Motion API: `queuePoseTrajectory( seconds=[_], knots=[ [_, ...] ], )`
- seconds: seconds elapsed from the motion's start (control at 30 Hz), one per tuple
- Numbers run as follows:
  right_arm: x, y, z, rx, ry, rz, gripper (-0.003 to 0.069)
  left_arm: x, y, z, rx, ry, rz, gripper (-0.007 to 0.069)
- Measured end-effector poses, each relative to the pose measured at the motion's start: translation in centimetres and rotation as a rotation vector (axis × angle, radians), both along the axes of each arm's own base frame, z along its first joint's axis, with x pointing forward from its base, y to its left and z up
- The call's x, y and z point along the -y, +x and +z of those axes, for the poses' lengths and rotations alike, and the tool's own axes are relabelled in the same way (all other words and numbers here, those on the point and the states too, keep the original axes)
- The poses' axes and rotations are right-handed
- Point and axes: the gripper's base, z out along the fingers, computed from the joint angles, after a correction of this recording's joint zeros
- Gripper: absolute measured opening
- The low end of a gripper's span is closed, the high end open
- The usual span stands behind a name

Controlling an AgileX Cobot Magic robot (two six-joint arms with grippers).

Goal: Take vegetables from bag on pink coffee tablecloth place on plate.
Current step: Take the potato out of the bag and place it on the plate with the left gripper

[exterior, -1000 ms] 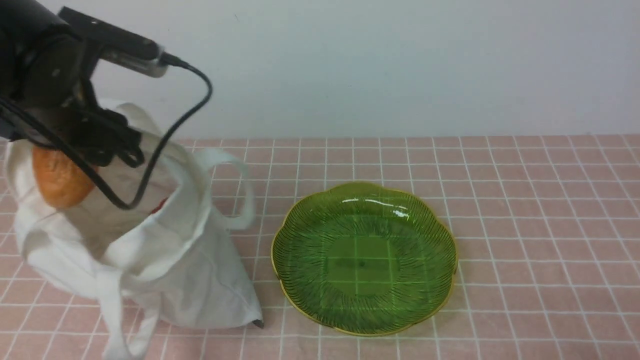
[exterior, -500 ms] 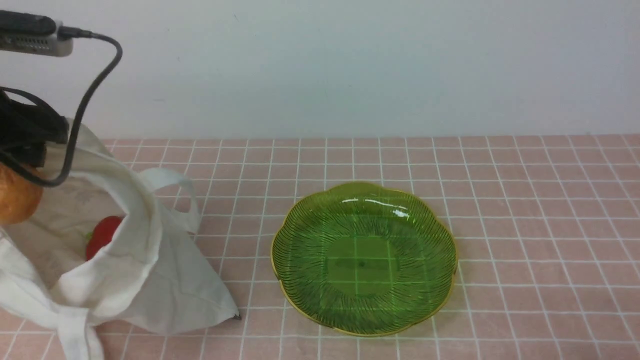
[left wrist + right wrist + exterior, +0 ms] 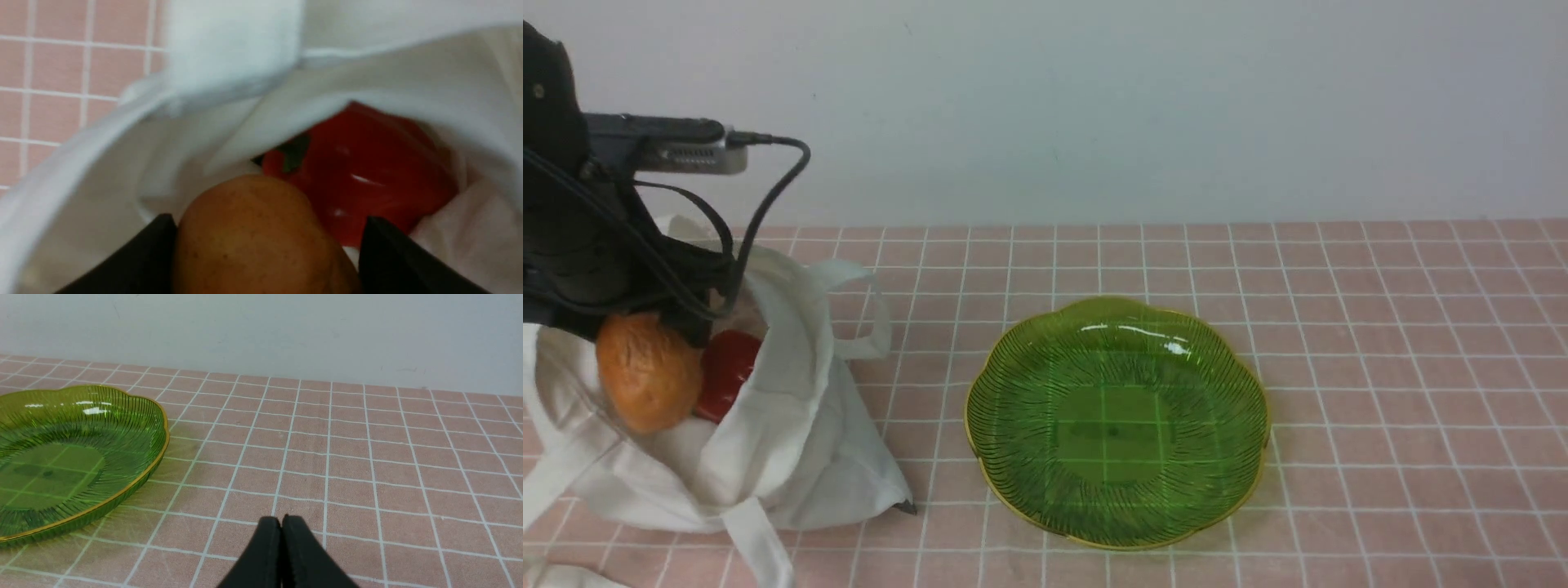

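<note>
Left gripper [image 3: 267, 222]: its two black fingers [image 3: 143, 261] press on opposite sides of the potato [image 3: 647, 371], holding it.
Potato: orange-brown and matte, at the open mouth of the bag [image 3: 800, 425], its top under the dark arm.
Red pepper [image 3: 727, 371]: glossy, lying inside the bag just beside the potato and partly hidden by it; a bit of green stem [image 3: 294, 151] shows in the left wrist view.
Bag: white cloth, slumped on the pink tablecloth [image 3: 1380, 367] at the robot's left, mouth gaping upward, one strap handle [image 3: 866, 310] looping toward the plate [image 3: 1117, 367] (a dark corner label is too small to read).
Plate: green, ribbed, with a yellowish scalloped rim, flat on the cloth to the right of the bag and apart from it, with nothing on it.
Right gripper [image 3: 281, 522]: fingers pressed together with nothing between them, low over bare tablecloth to the plate's right.
Cable [image 3: 768, 196]: black, curving from the wrist camera [image 3: 666, 151] down in front of the bag's far rim.
</note>
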Motion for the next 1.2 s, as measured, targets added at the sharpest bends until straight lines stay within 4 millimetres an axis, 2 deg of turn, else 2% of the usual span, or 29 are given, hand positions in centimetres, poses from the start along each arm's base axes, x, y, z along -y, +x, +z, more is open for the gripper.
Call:
queuePoseTrajectory(
  seconds=[0.17, 0.87, 0.97, 1.03, 1.2],
  knots=[
    [0.0, 0.0, 0.0, 0.000, 0.000, 0.000, -0.0015, 0.4, 0.6, -1.3, -0.036, -0.041, -0.013, 0.0509],
    [0.0, 0.0, 0.0, 0.000, 0.000, 0.000, -0.0015, 1.3, -0.3, -2.1, -0.175, -0.137, -0.023, 0.0554],
    [0.0, 0.0, 0.0, 0.000, 0.000, 0.000, -0.0015, 1.4, -0.7, -2.8, -0.201, -0.143, -0.027, 0.0540],
    [0.0, 0.0, 0.0, 0.000, 0.000, 0.000, -0.0015, 1.4, -1.0, -3.6, -0.221, -0.142, -0.036, 0.0496],
    [0.0, 0.0, 0.0, 0.000, 0.000, 0.000, -0.0015, 1.4, -1.2, -4.1, -0.215, -0.138, -0.054, 0.0496]
  ],
)
